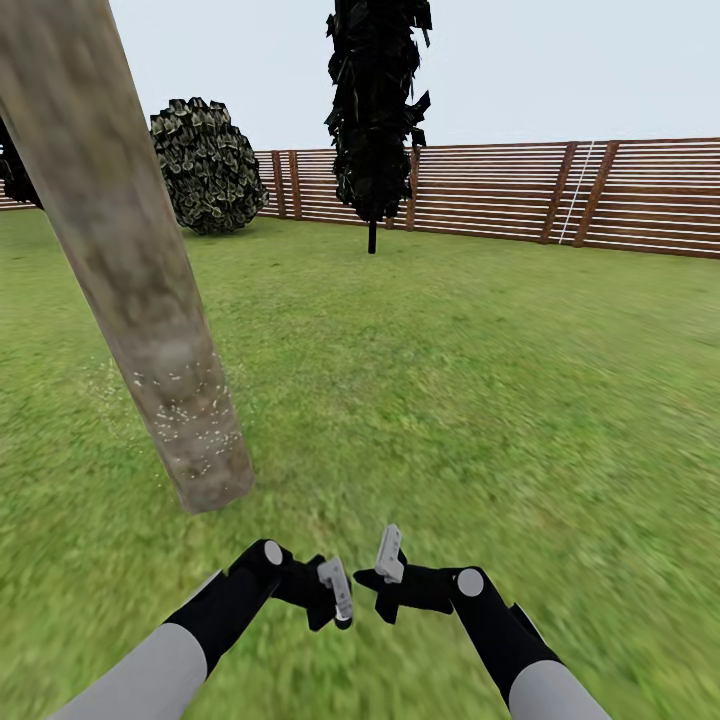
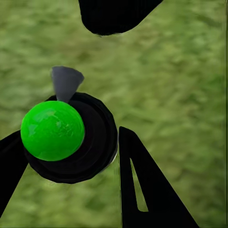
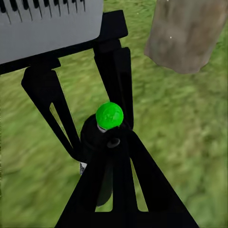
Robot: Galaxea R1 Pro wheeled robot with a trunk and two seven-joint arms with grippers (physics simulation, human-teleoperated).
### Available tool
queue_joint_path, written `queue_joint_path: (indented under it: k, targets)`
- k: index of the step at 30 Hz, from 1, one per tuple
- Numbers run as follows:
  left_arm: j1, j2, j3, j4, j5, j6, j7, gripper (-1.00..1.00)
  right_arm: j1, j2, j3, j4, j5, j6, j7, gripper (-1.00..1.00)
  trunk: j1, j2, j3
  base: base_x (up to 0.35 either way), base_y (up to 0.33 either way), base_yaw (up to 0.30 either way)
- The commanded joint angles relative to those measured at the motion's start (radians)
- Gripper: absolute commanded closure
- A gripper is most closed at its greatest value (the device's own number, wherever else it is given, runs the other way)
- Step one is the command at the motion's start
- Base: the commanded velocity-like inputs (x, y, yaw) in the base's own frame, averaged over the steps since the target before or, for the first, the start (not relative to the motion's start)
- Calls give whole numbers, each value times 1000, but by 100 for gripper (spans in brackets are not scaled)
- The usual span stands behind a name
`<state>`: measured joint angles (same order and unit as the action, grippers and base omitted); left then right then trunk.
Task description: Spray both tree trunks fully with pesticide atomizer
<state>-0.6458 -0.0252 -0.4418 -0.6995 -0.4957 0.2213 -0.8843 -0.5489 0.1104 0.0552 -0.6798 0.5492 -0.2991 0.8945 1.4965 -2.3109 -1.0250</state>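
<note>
On open lawn (image 1: 450, 380) beside the tree (image 1: 150, 330), left gripper (image 2: 66, 156) clamps the atomizer (image 2: 71, 137) (right gripper (image 1: 390, 570): unclear).

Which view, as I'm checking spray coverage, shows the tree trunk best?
The head view: the tree trunk runs from the picture's top down to the grass, with white specks near its base. The right wrist view catches just its foot.

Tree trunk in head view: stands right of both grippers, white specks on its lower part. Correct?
Wrong on the side. In the head view the tree trunk stands to the left of both grippers, ahead of the left gripper, which holds the pesticide atomizer; the right gripper is farther from it. The white specks on its lower part are right.
</note>
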Motion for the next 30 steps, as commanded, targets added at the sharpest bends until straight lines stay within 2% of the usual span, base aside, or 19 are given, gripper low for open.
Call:
queue_joint_path:
  k: [1,5,26,30]
  targets:
    - [0,0,0,0,-1,-1,-17,100,0,0,0,0,1,0,0,100,0,0,0,0,0,0]
    - [0,-1,0,0,-1,-2,-48,100,0,-1,0,0,1,0,0,100,0,0,0,0,0,0]
    - [-9,-11,6,-2,2,0,-51,100,0,-2,0,0,1,0,0,100,0,0,0,0,0,0]
    - [-9,-10,5,-2,25,-2,-51,100,0,-2,0,0,1,0,0,100,0,0,0,0,0,0]
